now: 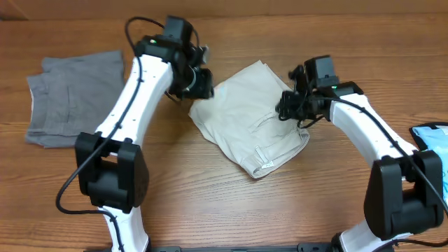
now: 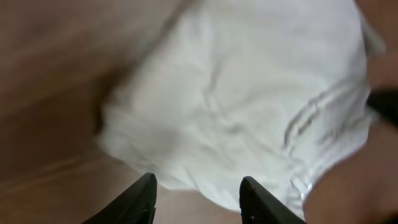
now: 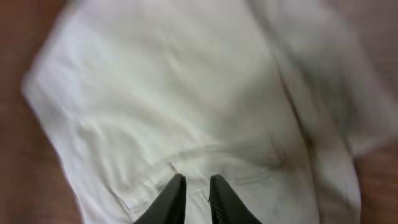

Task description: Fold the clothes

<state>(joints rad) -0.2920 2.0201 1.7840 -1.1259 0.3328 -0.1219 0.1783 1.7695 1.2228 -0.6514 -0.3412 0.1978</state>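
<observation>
Left gripper (image 2: 198,179): jaws stand part open, holding nothing, poised over the near edge of the pale beige shorts (image 2: 249,93). Right gripper (image 3: 197,178): jaws drawn almost together, with only a thin slit between the fingers (image 3: 171,202). Whether a ply of cloth is nipped in that slit cannot be told from the blurred wrist view. Just beyond the fingertips a stitched seam (image 3: 249,163) crosses the fabric.

Overhead view: the shorts lie in the middle of the table (image 1: 210,210) as a compact, roughly diamond-shaped bundle, with a stitched band (image 1: 269,165) along the corner nearest the robot. The left gripper sits at the bundle's far left corner and the right gripper at its right edge. A grey garment (image 1: 70,98) lies well apart on the left. A light-blue item (image 1: 430,136) shows at the right margin.

Judgement: the shorts appear partly folded, and the step in hand looks like taking hold for a further fold. To do it well:
- The left jaws should close on every ply at the corner, not the top ply alone.
- Both grips should rise together and carry the edge across evenly, so that the layers meet edge to edge.
- Release should come only once the cloth lies flat.

An uneven lift would likely drag the bundle or open the fold beneath.
</observation>
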